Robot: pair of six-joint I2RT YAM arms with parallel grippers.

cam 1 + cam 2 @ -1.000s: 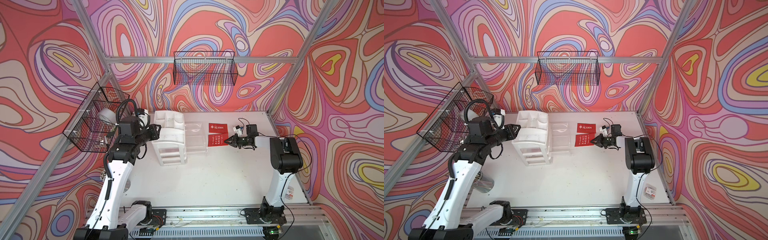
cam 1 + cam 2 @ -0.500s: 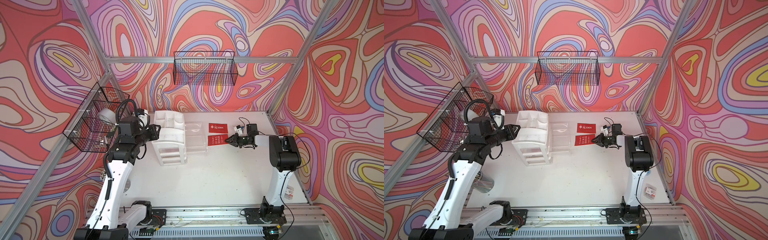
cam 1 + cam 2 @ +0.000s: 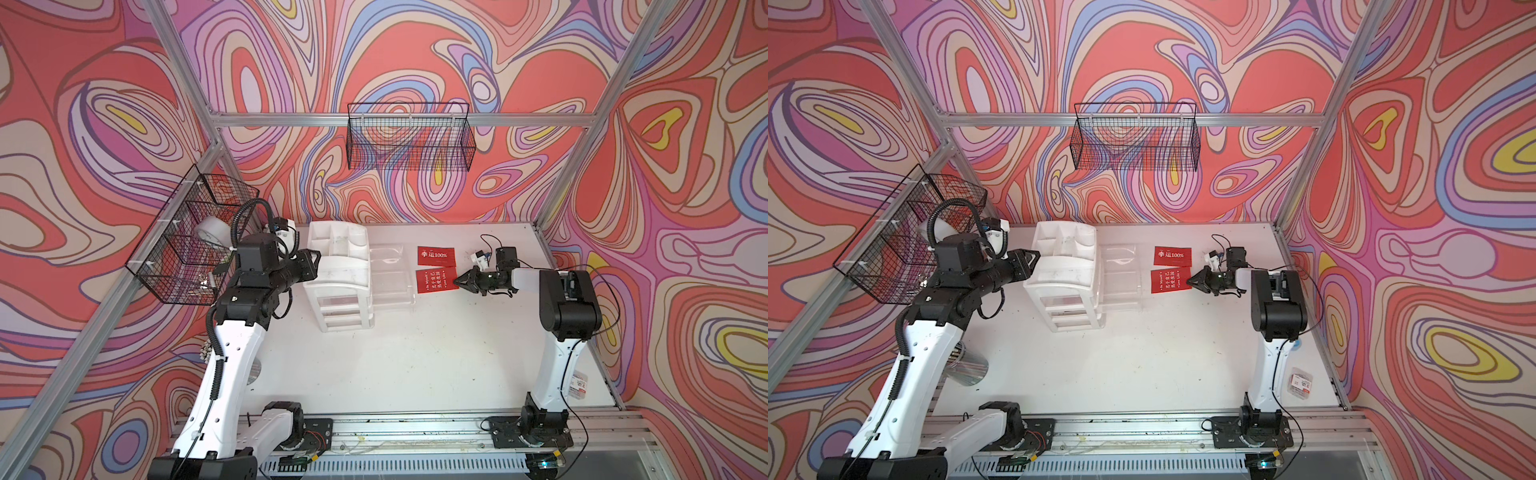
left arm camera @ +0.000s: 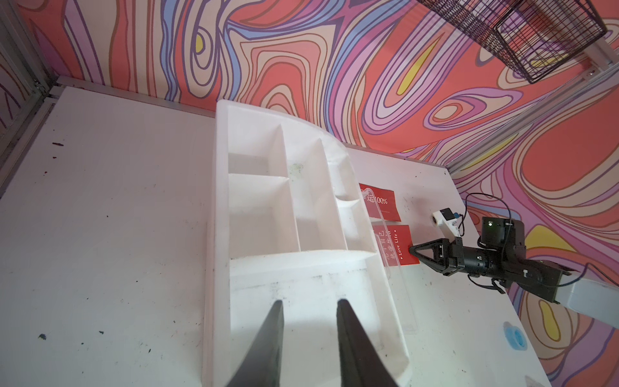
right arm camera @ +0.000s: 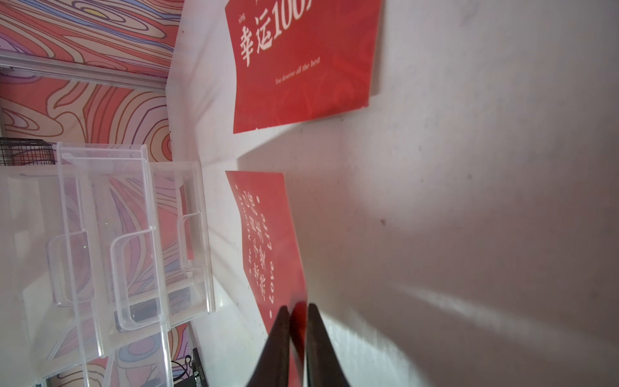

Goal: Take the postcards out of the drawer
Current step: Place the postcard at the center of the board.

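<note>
Two red postcards lie on the white table to the right of the pulled-out clear drawer (image 3: 390, 274) (image 3: 1121, 274) (image 5: 134, 234). The far postcard (image 3: 435, 256) (image 3: 1173, 256) (image 5: 301, 67) lies flat and untouched. My right gripper (image 3: 459, 282) (image 3: 1190, 281) (image 5: 296, 306) is low over the table, shut on the right edge of the near postcard (image 3: 434, 281) (image 3: 1169, 281) (image 5: 264, 234). My left gripper (image 3: 313, 259) (image 4: 310, 305) is open, holds nothing, and hovers above the left end of the white organizer (image 3: 338, 257) (image 4: 268, 201).
A wire basket (image 3: 409, 141) hangs on the back wall. Another basket (image 3: 191, 241) on the left wall holds a tape roll (image 3: 212, 232). A small clear box with a red-and-white label (image 3: 1301, 384) lies at the table's right front. A metal cup (image 3: 967, 370) stands behind the left arm.
My right gripper has edged slightly left onto the near postcard's edge and its jaws have stayed shut. The left arm and the organizer have not moved.
</note>
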